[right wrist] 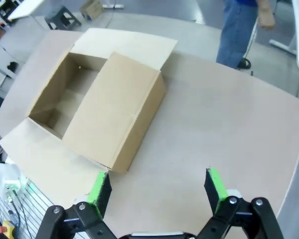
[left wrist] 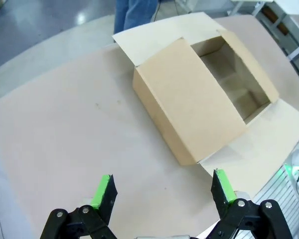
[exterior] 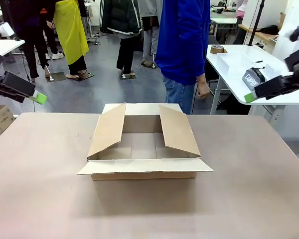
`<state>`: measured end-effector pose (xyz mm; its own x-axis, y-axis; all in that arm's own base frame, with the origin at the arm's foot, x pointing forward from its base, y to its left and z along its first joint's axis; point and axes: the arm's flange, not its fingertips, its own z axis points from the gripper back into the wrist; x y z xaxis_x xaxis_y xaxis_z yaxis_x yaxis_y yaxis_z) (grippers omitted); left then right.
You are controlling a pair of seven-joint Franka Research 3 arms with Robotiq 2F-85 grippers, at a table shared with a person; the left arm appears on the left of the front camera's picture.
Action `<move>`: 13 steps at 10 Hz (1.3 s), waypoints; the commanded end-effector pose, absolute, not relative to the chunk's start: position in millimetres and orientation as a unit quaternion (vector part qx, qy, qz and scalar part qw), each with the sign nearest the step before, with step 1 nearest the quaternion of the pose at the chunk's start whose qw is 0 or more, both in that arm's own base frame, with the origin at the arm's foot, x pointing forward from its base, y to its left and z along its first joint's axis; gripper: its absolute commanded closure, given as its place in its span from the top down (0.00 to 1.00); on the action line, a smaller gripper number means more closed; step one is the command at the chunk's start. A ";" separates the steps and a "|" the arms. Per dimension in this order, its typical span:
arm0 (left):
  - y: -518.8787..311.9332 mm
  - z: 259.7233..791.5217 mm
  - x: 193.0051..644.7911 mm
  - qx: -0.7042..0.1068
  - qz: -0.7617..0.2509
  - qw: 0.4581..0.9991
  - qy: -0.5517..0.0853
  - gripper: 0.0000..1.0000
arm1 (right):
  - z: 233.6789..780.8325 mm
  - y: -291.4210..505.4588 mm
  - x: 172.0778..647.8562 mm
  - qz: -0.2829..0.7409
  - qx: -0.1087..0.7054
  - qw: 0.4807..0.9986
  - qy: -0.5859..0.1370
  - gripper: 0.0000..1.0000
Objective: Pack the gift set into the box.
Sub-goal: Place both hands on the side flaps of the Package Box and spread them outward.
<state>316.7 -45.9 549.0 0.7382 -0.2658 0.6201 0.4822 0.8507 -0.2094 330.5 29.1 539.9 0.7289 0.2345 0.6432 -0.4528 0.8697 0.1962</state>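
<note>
Right now I am looking at the box (exterior: pixel 144 166) sitting open in the middle of the table (exterior: pixel 249 194), with nothing inside it that I can make out. The left claw (left wrist: pixel 163 181) is hanging above the table's left side, spread wide and carrying nothing. The right claw (right wrist: pixel 157 179) is doing likewise on the right, wide apart and empty.

Main worry: the left side flap (exterior: pixel 108 130) and the right side flap (exterior: pixel 178 130) are leaning inward over the opening and narrowing it. I am judging that the gift set, coming down between them, could catch a flap edge and tip, or shove a flap into the cavity.

The box is looking light and is lying loose on the table, so a sideways nudge from either arm could be sliding it off line.

The person (exterior: pixel 184 40) is standing just beyond the far flap, one hand (exterior: pixel 204 90) hanging near the table edge. Both arms reaching in together would be risking a clash with that hand or with each other.
</note>
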 end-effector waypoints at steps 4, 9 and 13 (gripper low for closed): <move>-34.1 548.1 327.8 -0.287 -0.225 0.896 -0.252 1.00 | 537.8 8.8 344.3 0.167 0.236 0.911 -0.294 1.00; 155.5 448.2 322.5 -0.691 0.008 0.690 -0.214 1.00 | 449.5 -199.6 338.4 -0.010 0.613 0.764 -0.200 1.00; 182.8 405.1 317.7 -0.681 0.201 0.683 -0.171 1.00 | 384.3 -238.7 331.4 -0.121 0.633 0.735 -0.210 1.00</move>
<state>305.9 198.1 382.7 0.8825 0.4643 0.0750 0.0934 -0.0166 -0.9955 311.1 -241.6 379.1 0.8893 -0.4391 0.1275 -0.0802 0.1248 0.9889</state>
